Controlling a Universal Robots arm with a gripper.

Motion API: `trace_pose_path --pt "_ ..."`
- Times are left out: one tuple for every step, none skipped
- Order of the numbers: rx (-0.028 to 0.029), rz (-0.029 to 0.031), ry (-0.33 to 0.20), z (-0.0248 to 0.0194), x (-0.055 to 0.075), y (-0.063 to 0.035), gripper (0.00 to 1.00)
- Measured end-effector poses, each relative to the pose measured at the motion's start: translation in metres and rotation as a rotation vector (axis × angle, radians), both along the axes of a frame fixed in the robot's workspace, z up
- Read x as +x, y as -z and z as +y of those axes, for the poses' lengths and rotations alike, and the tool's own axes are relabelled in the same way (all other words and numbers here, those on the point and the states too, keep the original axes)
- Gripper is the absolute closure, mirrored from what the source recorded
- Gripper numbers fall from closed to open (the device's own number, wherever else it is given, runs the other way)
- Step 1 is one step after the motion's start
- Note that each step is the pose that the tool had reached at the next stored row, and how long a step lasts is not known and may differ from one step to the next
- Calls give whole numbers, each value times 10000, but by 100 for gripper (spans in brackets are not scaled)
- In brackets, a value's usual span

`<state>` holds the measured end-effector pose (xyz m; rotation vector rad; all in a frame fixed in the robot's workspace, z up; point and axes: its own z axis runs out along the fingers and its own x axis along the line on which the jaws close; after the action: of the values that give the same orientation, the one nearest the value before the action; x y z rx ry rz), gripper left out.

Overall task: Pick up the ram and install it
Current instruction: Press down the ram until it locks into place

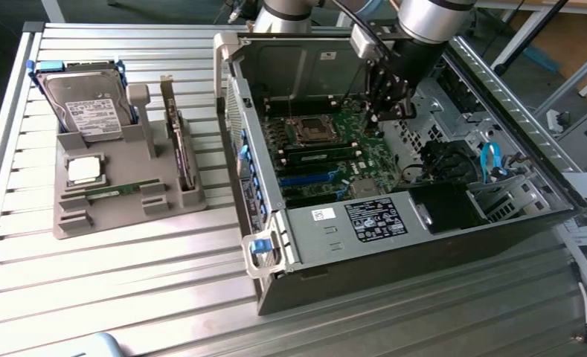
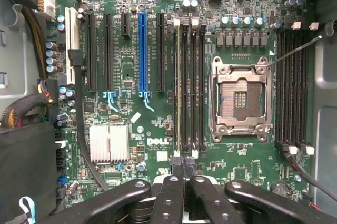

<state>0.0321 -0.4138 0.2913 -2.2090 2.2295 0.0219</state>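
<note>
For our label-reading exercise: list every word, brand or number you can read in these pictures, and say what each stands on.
"DELL": white logo on the motherboard.
White label on the hard drive: too small to read.
Black sticker on the computer case: too small to read.

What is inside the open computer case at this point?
A motherboard, its processor socket empty, with one ram seated beside it. The shut pincer, holding nothing, hangs over the board. A black cover hides the corner beneath it.
</note>
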Motion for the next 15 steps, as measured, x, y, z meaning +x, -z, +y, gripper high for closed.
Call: trace_pose_path --pt "0 0 0 0 0 8 89" --pt "-1 0 0 0 0 18 89" --pt "1 0 0 0 0 26 89" --pt "-1 1 0 0 0 35 89" --pt "-1 0 0 0 0 44 89" --pt "0 0 -1 0 0 55 89" --pt "0 1 0 0 0 63 89" --pt "0 0 0 0 0 72 89" --pt "-1 0 0 0 0 82 89" --pt "0 0 -1 0 0 90 89" --pt "0 0 -1 0 0 101 89" --pt "0 0 0 0 0 110 89" --pt "0 0 0 0 0 119 89" --pt "0 0 -1 0 0 127 89" --pt "1 0 0 0 0 136 89"
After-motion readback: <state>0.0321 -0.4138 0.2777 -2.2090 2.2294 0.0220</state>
